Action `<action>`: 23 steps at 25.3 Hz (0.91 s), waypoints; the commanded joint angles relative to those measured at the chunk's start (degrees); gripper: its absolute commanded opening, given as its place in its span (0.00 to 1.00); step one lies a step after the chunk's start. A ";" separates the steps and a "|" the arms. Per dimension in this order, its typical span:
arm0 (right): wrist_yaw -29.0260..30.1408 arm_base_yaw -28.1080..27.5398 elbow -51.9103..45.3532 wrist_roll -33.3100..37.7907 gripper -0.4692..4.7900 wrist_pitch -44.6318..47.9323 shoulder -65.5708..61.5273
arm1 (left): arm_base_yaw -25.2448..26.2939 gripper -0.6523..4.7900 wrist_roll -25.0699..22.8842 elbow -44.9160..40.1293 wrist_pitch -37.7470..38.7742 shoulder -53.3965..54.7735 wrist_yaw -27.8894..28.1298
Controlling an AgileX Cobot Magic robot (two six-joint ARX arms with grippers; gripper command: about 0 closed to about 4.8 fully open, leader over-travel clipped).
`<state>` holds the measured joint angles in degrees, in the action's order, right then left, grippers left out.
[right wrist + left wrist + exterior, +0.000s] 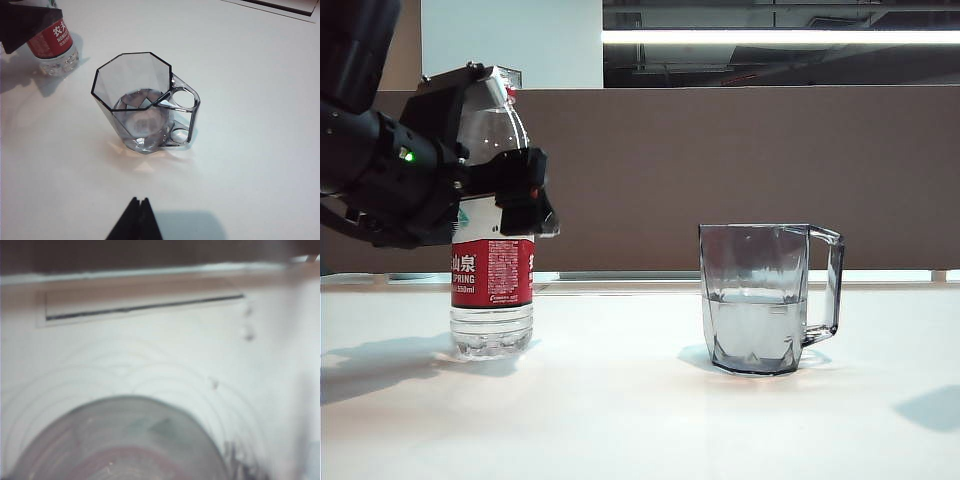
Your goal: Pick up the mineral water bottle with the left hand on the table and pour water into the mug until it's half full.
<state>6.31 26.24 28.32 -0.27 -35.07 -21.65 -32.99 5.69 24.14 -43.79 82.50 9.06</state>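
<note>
My left gripper [515, 190] is standing wide open around the upright mineral water bottle [492, 290] at the left of the exterior frame, gripping nothing. My right gripper [135, 222] is hovering with its fingertips together above the table [640, 420]. The mug [760, 300], about half full of water [755, 325], is sitting right of centre, well apart from the bottle.

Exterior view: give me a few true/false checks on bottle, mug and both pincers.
1. The mineral water bottle stands upright on the table. True.
2. The mug is empty. False: water fills it to about half.
3. The left pincer is clamped on the mug. False: it sits around the bottle's upper part, jaws open.
4. The mug's handle points away from the bottle. True.
5. The right pincer holds the mug. False: it hangs above the table near the mug, touching nothing.
</note>
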 commanded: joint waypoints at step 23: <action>1.55 0.02 0.44 -0.20 0.09 0.76 0.02 | 0.00 0.98 -5.27 0.22 28.89 -16.85 -0.31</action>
<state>7.22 26.24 28.32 -0.30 -35.07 -21.65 -33.01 0.84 24.18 -17.17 66.92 8.99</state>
